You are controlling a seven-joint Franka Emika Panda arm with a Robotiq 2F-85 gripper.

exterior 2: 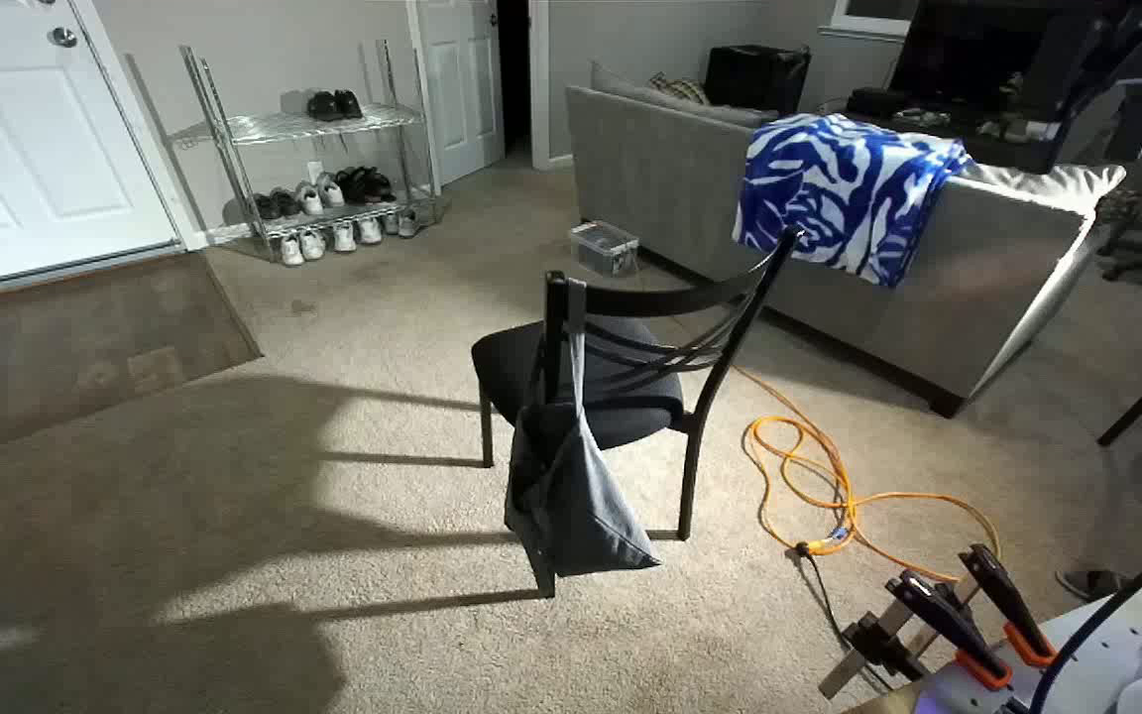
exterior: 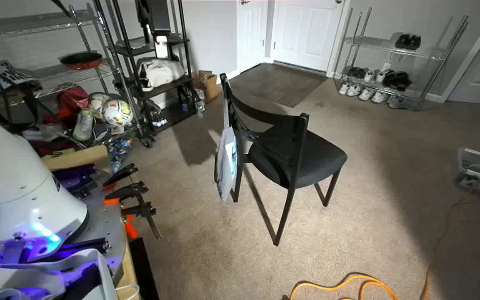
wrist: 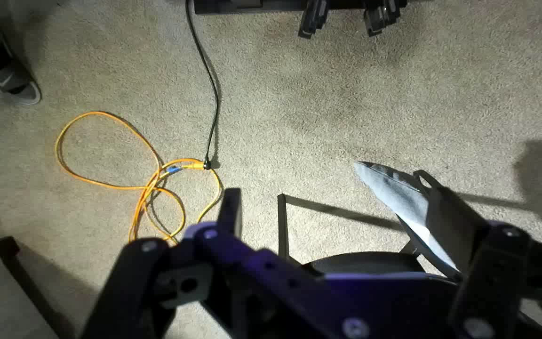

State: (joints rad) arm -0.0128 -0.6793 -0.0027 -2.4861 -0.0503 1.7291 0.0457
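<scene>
- The gripper (wrist: 334,197) is hanging spread, apparently empty, the bag (wrist: 393,188) showing beyond it.
- A low sweep could be catching the strap (exterior 2: 576,347) and tipping the chair (exterior: 313,156).

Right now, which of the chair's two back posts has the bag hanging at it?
The post farther from the sofa: the grey bag hangs there, while the other post has no bag.

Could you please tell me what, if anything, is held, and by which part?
Nothing is held: in the wrist view, the claw stands open.
</scene>
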